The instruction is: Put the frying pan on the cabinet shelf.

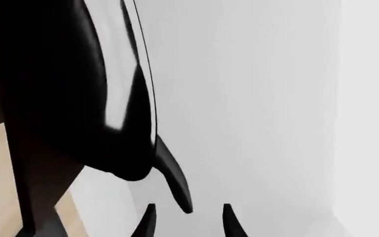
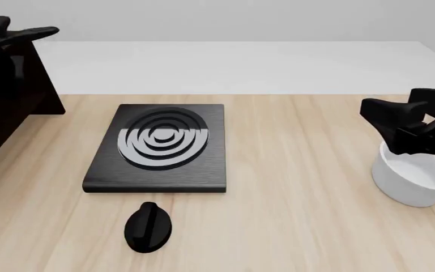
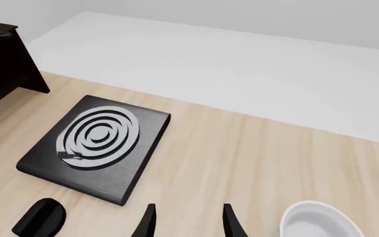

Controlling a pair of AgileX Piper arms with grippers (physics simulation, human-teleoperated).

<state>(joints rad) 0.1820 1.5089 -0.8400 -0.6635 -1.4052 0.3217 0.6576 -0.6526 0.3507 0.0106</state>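
The placing step looks to be in hand, or just ending: in the left wrist view the small round black frying pan [image 1: 77,98], its glossy inside catching a pale reflection, fills the near field, with its long thin black handle [image 1: 173,180] running down toward the left gripper [image 1: 188,222]. The two fingertips stand apart with the handle's end just ahead of them, not clearly between them, so the fingers read as released; whether they touch the handle I cannot tell. In the front view the left arm is a dark mass against the large dark brown wooden cabinet [image 2: 32,85] at the table's far left, and the pan cannot be picked out there; whether it rests on the shelf or hangs above it I cannot tell

If the pan is seated, the next move calls for a straight withdrawal along the handle's line, without nudging it

The right gripper [image 3: 188,219] hangs with fingers parted and nothing between them, above the white round bowl [image 2: 414,181], which appears to hold nothing. The flat black square plate with silver rings [image 2: 161,147] carries nothing; a small black knob-like piece [image 2: 148,226] lies near it on the light wooden table [image 2: 301,215]
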